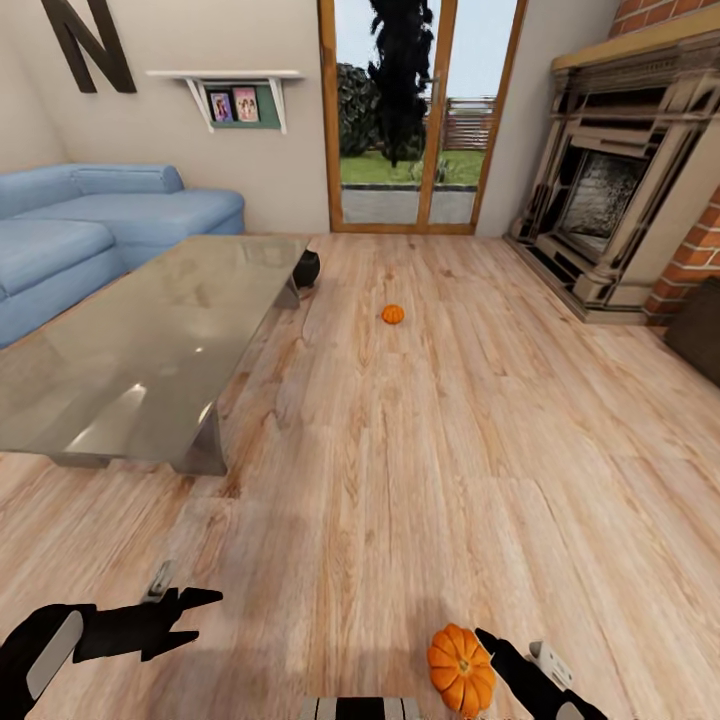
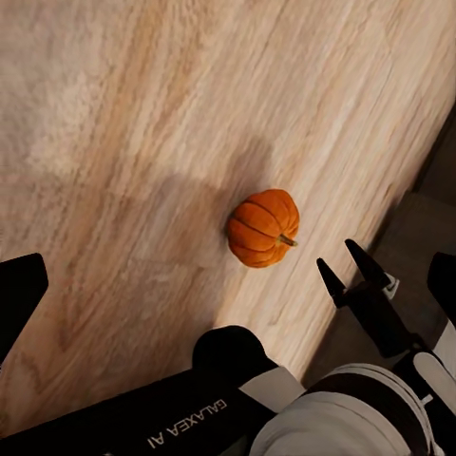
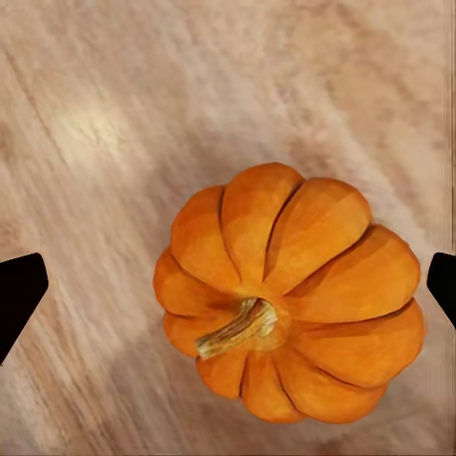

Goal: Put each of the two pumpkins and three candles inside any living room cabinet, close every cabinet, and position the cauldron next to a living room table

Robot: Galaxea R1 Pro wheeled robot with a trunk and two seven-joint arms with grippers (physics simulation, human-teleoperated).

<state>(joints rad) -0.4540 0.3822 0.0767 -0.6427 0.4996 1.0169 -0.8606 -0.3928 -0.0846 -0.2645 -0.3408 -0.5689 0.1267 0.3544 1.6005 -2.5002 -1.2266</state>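
One orange pumpkin lies on the wooden floor just in front of me; it also shows in the left wrist view and, large with its stem up, in the right wrist view. My right gripper hovers over it, open, its fingers wide on either side and not touching. A second pumpkin rests on the floor farther ahead. The black cauldron stands at the far corner of the glass table. My left gripper is open and holds nothing. The candles are out of view.
A blue sofa stands behind the table at the left. The fireplace and brick wall fill the right side, with a dark brown unit at the right edge. A glass door is straight ahead.
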